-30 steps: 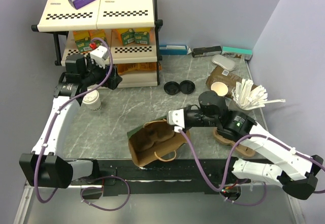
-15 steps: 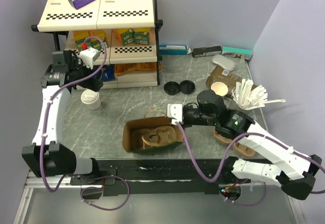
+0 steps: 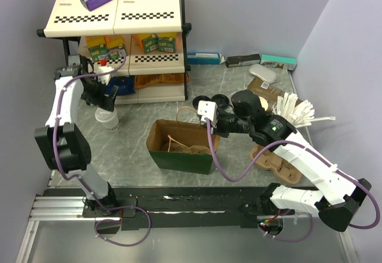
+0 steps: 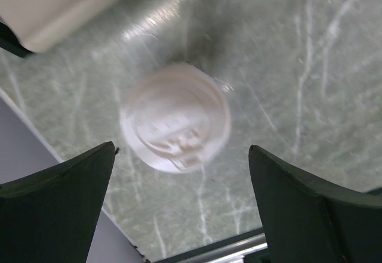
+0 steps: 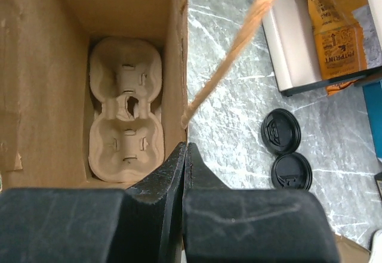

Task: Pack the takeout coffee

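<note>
The takeout coffee, a white paper cup with a white lid (image 3: 107, 118), stands on the table in front of the shelf. My left gripper (image 3: 105, 100) hangs open just above it. Seen from the left wrist, the lid (image 4: 175, 117) lies below and between the spread fingers (image 4: 57, 197), untouched. My right gripper (image 3: 210, 127) is shut on the top edge of the brown paper bag (image 3: 182, 149), which stands upright. The right wrist view shows the jaws closed on the bag's wall (image 5: 173, 66), with a pulp cup tray (image 5: 125, 111) on the bag's floor.
Two black lids (image 5: 282, 130) lie beyond the bag. More pulp trays (image 3: 274, 158) sit under my right arm, and an open paper cup (image 3: 264, 104) peeks out behind it. White sticks (image 3: 295, 111) fan out at right. The shelf (image 3: 119, 18) stands at back left.
The right gripper has swung the bag from a tilt to standing upright. The left arm has swung back and now points down over the lidded cup.
</note>
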`<action>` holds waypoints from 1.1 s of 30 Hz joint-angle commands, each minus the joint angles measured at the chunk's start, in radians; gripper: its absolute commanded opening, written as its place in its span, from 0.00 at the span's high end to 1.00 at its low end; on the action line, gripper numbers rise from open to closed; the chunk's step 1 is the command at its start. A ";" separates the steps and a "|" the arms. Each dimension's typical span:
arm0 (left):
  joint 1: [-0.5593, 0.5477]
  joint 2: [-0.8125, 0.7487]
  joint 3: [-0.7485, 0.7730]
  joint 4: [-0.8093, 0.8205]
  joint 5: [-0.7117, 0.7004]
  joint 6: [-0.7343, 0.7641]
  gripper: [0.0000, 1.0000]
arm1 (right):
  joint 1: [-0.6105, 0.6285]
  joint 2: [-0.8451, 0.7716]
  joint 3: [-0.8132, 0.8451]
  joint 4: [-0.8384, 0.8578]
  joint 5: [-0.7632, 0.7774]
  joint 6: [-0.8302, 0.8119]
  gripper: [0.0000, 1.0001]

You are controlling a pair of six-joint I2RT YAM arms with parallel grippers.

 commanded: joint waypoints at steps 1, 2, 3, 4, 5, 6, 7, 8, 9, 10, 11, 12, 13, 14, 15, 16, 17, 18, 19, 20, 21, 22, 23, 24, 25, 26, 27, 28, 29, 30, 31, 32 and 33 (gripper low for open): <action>0.002 0.071 0.128 -0.025 -0.044 -0.008 0.00 | -0.009 -0.017 0.043 -0.016 -0.009 0.016 1.00; 0.002 0.083 0.137 -0.034 -0.043 -0.008 0.01 | -0.011 -0.020 0.041 -0.016 -0.010 0.019 1.00; 0.002 0.094 0.146 -0.057 -0.039 -0.011 0.01 | -0.011 -0.021 0.041 -0.017 -0.010 0.019 1.00; 0.002 0.111 0.159 -0.066 -0.030 -0.014 0.01 | -0.012 -0.024 0.040 -0.019 -0.009 0.016 1.00; 0.002 0.117 0.165 -0.077 -0.026 -0.013 0.01 | -0.011 -0.027 0.036 -0.019 -0.009 0.016 1.00; 0.002 0.123 0.168 -0.092 -0.023 -0.013 0.01 | -0.012 -0.027 0.035 -0.019 -0.004 0.014 1.00; 0.002 0.129 0.168 -0.094 -0.026 -0.022 0.01 | -0.014 -0.029 0.030 -0.017 -0.003 0.013 1.00; 0.002 0.132 0.168 -0.093 -0.029 -0.025 0.01 | -0.014 -0.032 0.029 -0.016 -0.006 0.013 1.00; 0.001 0.137 0.166 -0.096 -0.032 -0.028 0.01 | -0.015 -0.034 0.029 -0.017 -0.007 0.013 1.00; 0.002 0.138 0.165 -0.096 -0.039 -0.039 0.01 | -0.015 -0.032 0.029 -0.019 -0.010 0.013 1.00; 0.002 0.140 0.162 -0.091 -0.042 -0.047 0.01 | -0.015 -0.030 0.029 -0.017 -0.013 0.013 1.00; 0.002 0.140 0.159 -0.090 -0.043 -0.057 0.01 | -0.015 -0.029 0.029 -0.019 -0.013 0.010 1.00; 0.001 0.141 0.157 -0.088 -0.041 -0.062 0.01 | -0.017 -0.027 0.030 -0.017 -0.015 0.008 1.00; 0.001 0.141 0.153 -0.085 -0.043 -0.068 0.01 | -0.017 -0.026 0.030 -0.020 -0.018 0.007 1.00; 0.001 0.141 0.140 -0.079 -0.043 -0.079 0.01 | -0.015 -0.023 0.032 -0.019 -0.017 0.004 1.00; 0.001 0.143 0.134 -0.076 -0.049 -0.083 0.01 | -0.017 -0.021 0.032 -0.020 -0.020 0.002 1.00; 0.001 0.143 0.130 -0.070 -0.064 -0.087 0.01 | -0.015 -0.021 0.033 -0.022 -0.021 0.001 1.00; 0.001 0.143 0.117 -0.064 -0.073 -0.094 0.01 | -0.017 -0.018 0.035 -0.022 -0.023 -0.001 1.00; 0.002 0.141 0.111 -0.050 -0.081 -0.099 0.01 | -0.015 -0.017 0.035 -0.020 -0.023 -0.001 1.00; 0.001 0.140 0.102 -0.048 -0.085 -0.100 0.01 | -0.017 -0.015 0.035 -0.020 -0.021 -0.002 1.00; 0.001 0.137 0.099 -0.044 -0.087 -0.096 0.00 | -0.017 -0.014 0.036 -0.020 -0.021 -0.002 1.00; 0.002 0.137 0.096 -0.041 -0.087 -0.097 0.01 | -0.017 -0.014 0.036 -0.022 -0.023 -0.004 1.00; 0.001 0.137 0.094 -0.040 -0.089 -0.097 0.01 | -0.017 -0.011 0.038 -0.019 -0.023 -0.004 1.00; 0.001 0.141 0.094 -0.044 -0.085 -0.100 0.02 | -0.017 -0.012 0.038 -0.017 -0.023 -0.004 1.00; 0.001 0.143 0.096 -0.047 -0.082 -0.100 0.02 | -0.017 -0.009 0.038 -0.017 -0.023 -0.004 1.00; 0.001 0.148 0.097 -0.048 -0.081 -0.103 0.02 | -0.015 -0.007 0.036 -0.017 -0.023 -0.004 1.00; 0.001 0.149 0.097 -0.048 -0.076 -0.106 0.03 | -0.015 -0.006 0.036 -0.014 -0.023 -0.003 1.00; 0.001 0.152 0.099 -0.050 -0.073 -0.107 0.03 | -0.017 -0.006 0.036 -0.016 -0.023 -0.001 1.00; 0.001 0.155 0.100 -0.048 -0.073 -0.110 0.04 | -0.017 -0.006 0.036 -0.016 -0.024 -0.001 1.00; 0.001 0.157 0.102 -0.050 -0.073 -0.111 0.04 | -0.017 -0.007 0.035 -0.014 -0.023 -0.001 1.00; 0.001 0.158 0.103 -0.053 -0.072 -0.111 0.04 | -0.015 -0.007 0.035 -0.014 -0.021 -0.001 1.00; 0.001 0.163 0.105 -0.056 -0.070 -0.111 0.05 | -0.017 -0.007 0.035 -0.014 -0.018 -0.002 1.00; 0.001 0.166 0.105 -0.054 -0.072 -0.113 0.05 | -0.017 -0.009 0.032 -0.011 -0.017 -0.002 1.00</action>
